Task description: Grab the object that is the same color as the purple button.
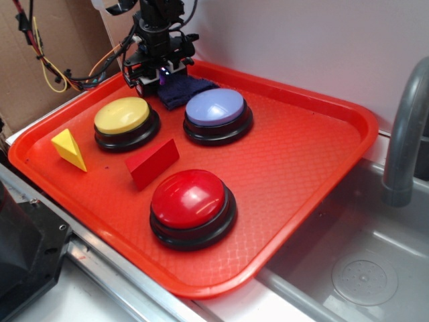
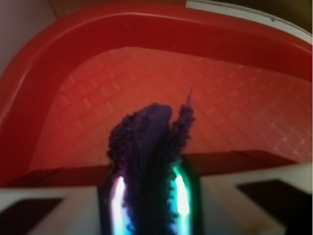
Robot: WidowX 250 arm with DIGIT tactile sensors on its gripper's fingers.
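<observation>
Three buttons and two wedges are held on the tray (image 1: 315, 168); the rag (image 2: 146, 147) is pinched between the closed pincer (image 2: 149, 200).

Counts, whole scene.

Push buttons: three, all on black bases. Yellow-domed button (image 1: 122, 115) far left, purple button (image 1: 215, 107) far centre, red-domed button (image 1: 188, 198) near centre.

Wedge blocks: two. Yellow wedge block (image 1: 69, 148) at left, red wedge block (image 1: 153, 162) between the buttons.

Cloth: one dark navy-purple terry rag (image 1: 185, 90), far side.

Trays: one red tray (image 1: 295, 161).

Grippers: one gripper (image 1: 158, 77), over the rag.

Faucets: one grey faucet (image 1: 406, 137), right. Sink basins: one sink (image 1: 362, 261), near right.
</observation>
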